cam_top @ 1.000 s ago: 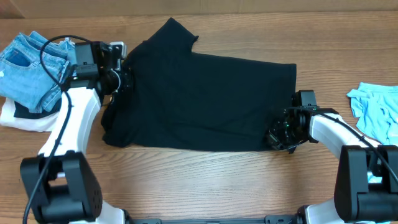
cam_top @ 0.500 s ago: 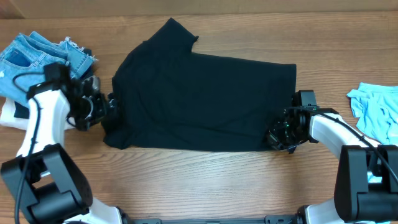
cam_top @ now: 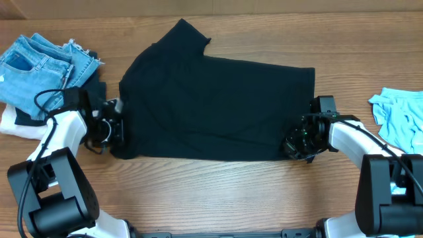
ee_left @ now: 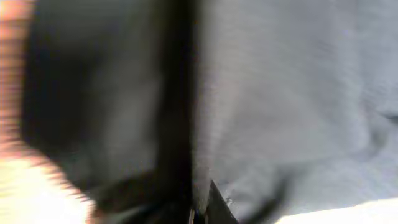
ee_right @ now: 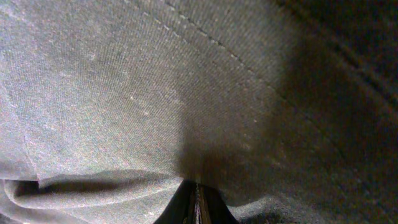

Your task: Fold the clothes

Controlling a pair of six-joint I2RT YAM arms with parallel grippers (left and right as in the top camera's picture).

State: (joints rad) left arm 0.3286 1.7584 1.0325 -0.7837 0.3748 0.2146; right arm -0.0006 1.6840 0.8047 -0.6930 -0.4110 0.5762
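Observation:
A black T-shirt [cam_top: 218, 106] lies spread flat on the wooden table, its collar end to the left. My left gripper [cam_top: 112, 130] is at the shirt's near left corner. In the blurred left wrist view its fingertips [ee_left: 200, 216] are closed together with a strip of the dark cloth [ee_left: 280, 93] between them. My right gripper [cam_top: 293, 147] is at the near right corner. In the right wrist view its jaws [ee_right: 198, 205] are shut on the shirt's hem [ee_right: 155, 81], which puckers into them.
A pair of blue jeans [cam_top: 39, 63] lies at the far left on a dark garment and a white one [cam_top: 20, 125]. A light blue garment [cam_top: 400, 116] lies at the right edge. Bare wood runs along the front of the table.
My left arm left the shirt's upper left sleeve area, swung out left and came down to the near left corner. The right arm has not moved, but the shirt's left end has.

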